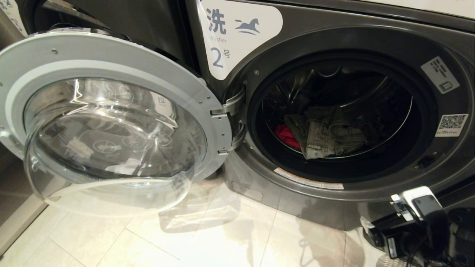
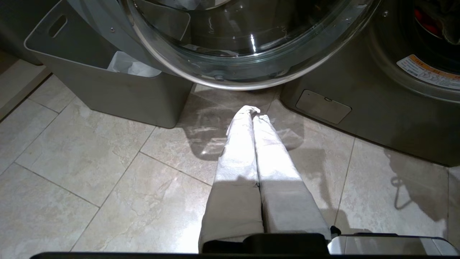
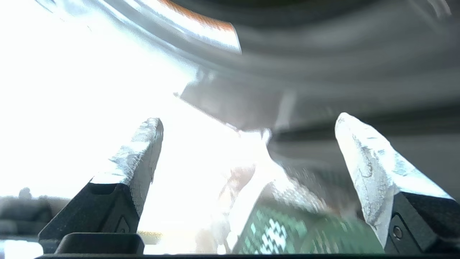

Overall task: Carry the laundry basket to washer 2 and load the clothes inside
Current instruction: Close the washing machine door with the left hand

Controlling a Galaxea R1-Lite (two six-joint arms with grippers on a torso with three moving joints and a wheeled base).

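Note:
Washer 2 point(image 1: 237, 37) stands with its round door point(image 1: 111, 59) swung wide to the left. In its drum lie the clothes: a grey-green garment point(image 1: 326, 131) and, behind it on the left, a pink-red one point(image 1: 286, 135). The dark green perforated laundry basket point(image 3: 298, 230) shows blurred below my right gripper point(image 3: 249, 120), which is open with nothing between its fingers, low before the washer's front. My right arm point(image 1: 415, 215) enters at the lower right. My left gripper point(image 2: 253, 113) hangs shut and empty over the floor tiles under the open door.
A plain grey bin point(image 2: 107, 90) with a white bag point(image 2: 125, 64) stands on the floor behind the open door point(image 2: 233, 46). The washer's lower panel point(image 2: 323, 106) is to the right of my left gripper. Pale floor tiles point(image 1: 167, 237) lie in front.

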